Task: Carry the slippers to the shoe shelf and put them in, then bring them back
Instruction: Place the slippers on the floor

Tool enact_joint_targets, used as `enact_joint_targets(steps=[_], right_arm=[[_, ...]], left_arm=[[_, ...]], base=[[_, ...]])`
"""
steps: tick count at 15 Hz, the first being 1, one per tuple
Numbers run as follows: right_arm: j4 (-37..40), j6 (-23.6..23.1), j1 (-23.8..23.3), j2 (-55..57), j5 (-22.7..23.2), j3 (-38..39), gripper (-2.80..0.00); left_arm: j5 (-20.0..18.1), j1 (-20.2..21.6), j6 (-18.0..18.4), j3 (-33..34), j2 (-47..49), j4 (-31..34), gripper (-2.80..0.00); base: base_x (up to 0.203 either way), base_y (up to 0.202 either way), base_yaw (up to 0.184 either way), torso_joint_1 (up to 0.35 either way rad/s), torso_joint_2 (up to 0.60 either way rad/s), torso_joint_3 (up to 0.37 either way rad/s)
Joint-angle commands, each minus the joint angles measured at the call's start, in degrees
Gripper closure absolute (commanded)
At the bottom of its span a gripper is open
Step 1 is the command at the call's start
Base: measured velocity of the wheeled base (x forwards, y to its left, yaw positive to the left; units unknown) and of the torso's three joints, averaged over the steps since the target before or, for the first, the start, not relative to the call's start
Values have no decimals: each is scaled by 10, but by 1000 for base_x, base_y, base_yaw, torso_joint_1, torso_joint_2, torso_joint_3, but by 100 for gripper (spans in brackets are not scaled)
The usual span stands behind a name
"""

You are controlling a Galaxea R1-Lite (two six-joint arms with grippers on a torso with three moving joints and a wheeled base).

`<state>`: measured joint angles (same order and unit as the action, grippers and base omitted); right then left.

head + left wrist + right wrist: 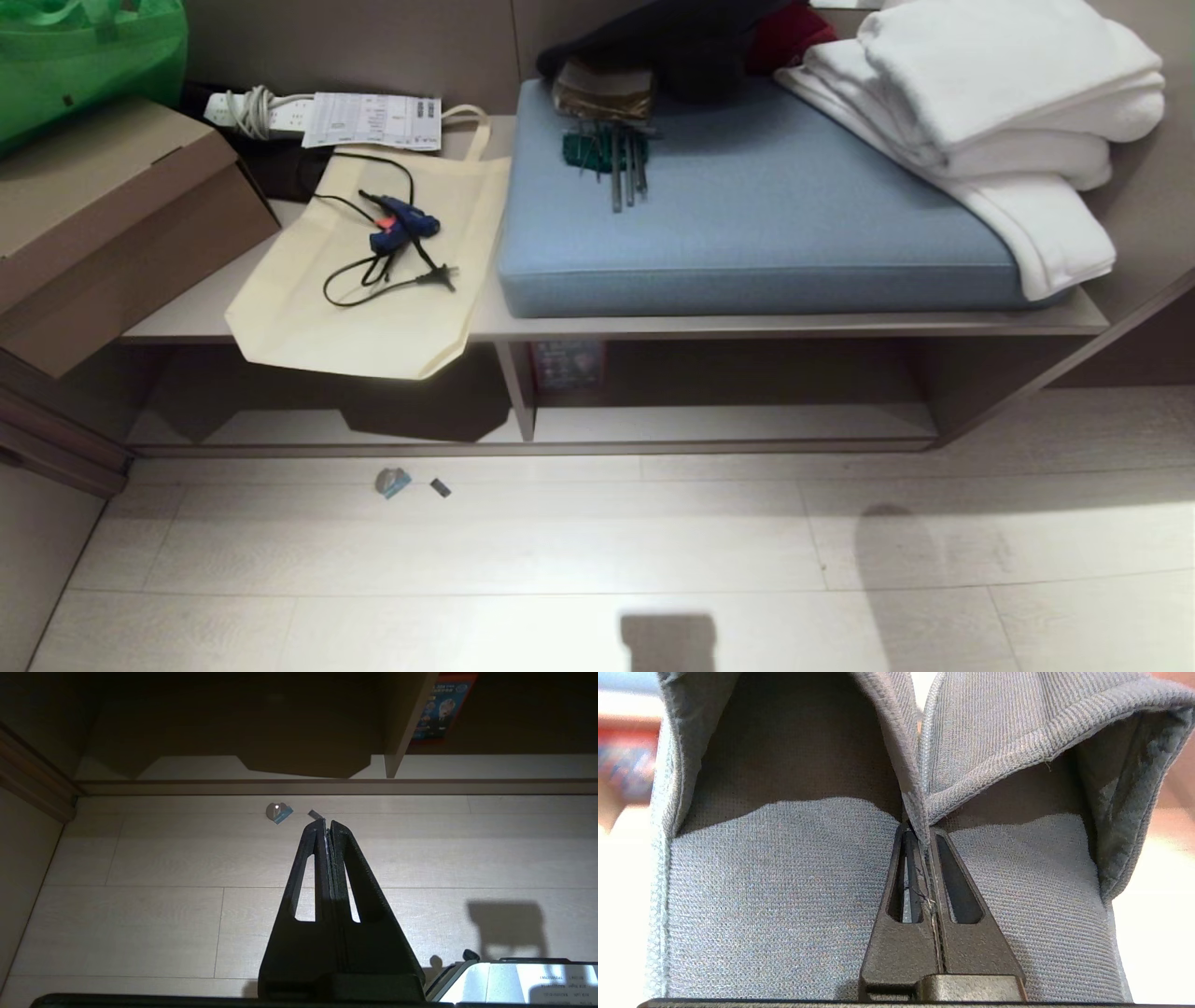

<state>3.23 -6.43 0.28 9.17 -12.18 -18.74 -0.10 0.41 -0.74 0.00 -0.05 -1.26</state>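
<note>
Right gripper (924, 828): nearest the right wrist camera; its two black fingers are pressed together on the inner edges of the slippers (784, 882), pinching both where they meet at 12 o'clock from the fingertips.
Slippers: grey knit fabric, side by side, open backs toward the camera; the toes are hidden inside the uppers and the soles cannot be seen. They appear in neither other view.
Behind the slippers: only blurred red and pale patches, too soft to name.
Left gripper (327, 823): fingers closed on nothing, above the pale plank floor (140, 914).
Floor scraps: a small round grey piece (276, 812) at 10 o'clock from the left fingertips, a dark chip (314, 813) just beyond them.
Shoe shelf (728, 425): low cubby with a vertical divider (518, 387); its back is in shadow, a boxed item (568, 364) hard to read.
Bench above: blue cushion (747, 215), white towels (999, 112) cut off at 1 o'clock, a cream tote bag (373, 308) overhanging the edge with a blue glue gun (401, 229) on it.
</note>
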Motion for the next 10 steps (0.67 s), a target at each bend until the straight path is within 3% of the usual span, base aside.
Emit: enact_joint_targets(steps=[1, 4, 8, 10], right_arm=[[43, 0, -2, -84, 51, 48, 0], [61, 18, -2, -91, 122, 76, 0], [53, 21, -2, -91, 141, 120, 0], [9, 20, -2, -91, 143, 148, 0]], left_arm=[[0, 0, -1, 4, 0, 0, 0], [0, 0, -1, 4, 0, 0, 0], [0, 0, -1, 4, 0, -1, 0], [0, 0, -1, 4, 0, 0, 0]], base=[[0, 0, 0, 0, -5, 202], [0, 0, 0, 4, 0, 201], [0, 0, 0, 4, 1, 205], [0, 0, 0, -2, 2, 205]])
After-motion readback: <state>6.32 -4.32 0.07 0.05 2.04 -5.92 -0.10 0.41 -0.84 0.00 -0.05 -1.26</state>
